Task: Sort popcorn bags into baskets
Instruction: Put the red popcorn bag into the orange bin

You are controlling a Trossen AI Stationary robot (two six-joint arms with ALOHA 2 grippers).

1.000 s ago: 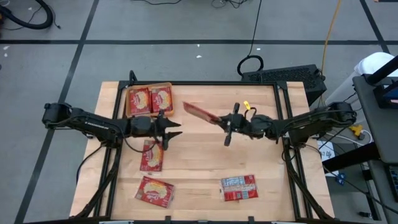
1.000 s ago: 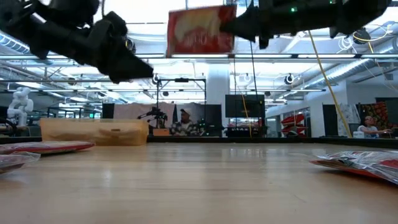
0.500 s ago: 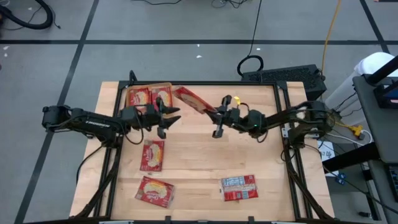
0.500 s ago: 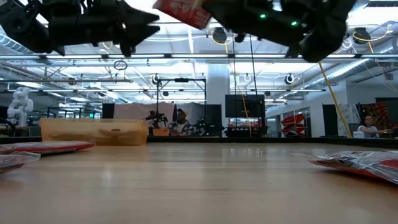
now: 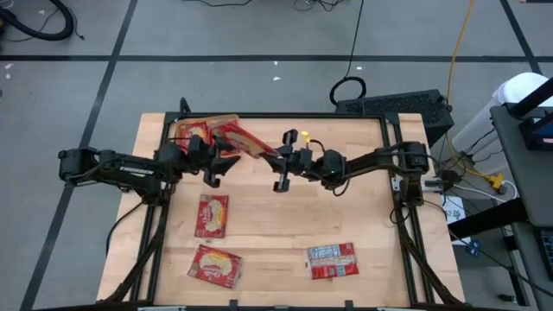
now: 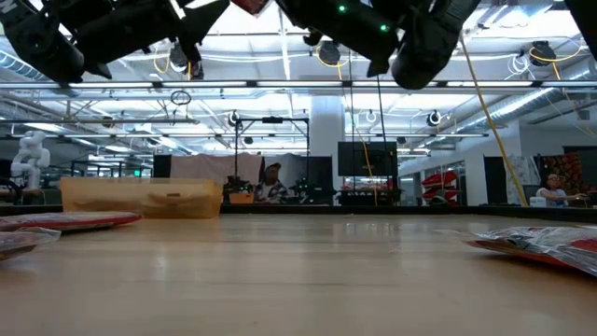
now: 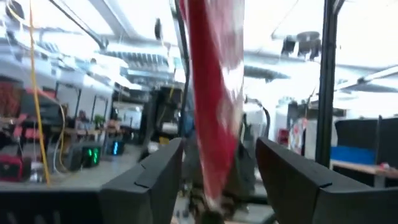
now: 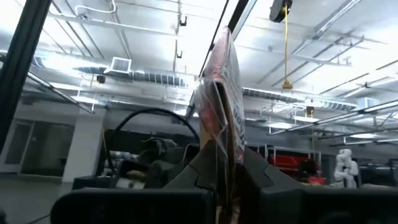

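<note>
High view: right hand [image 5: 278,161] pinches one red popcorn bag [image 5: 246,142] by its edge, carried edge-up over the orange basket [image 5: 183,126]. Left hand [image 5: 218,161], fingers spread and empty, hangs just beside that bag. Judged light, thin and floppy; an edge pinch suits it. Three more bags lie on the bench [image 5: 276,226], well away from the basket. Basket contents are mostly hidden under the arms.

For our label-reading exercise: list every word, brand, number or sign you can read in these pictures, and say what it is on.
None can be read.
Popcorn bags on the table: red and yellow print, too small.
Label-side bag: white-blue label, too small.
Bag held in the right gripper: blurred.
</note>
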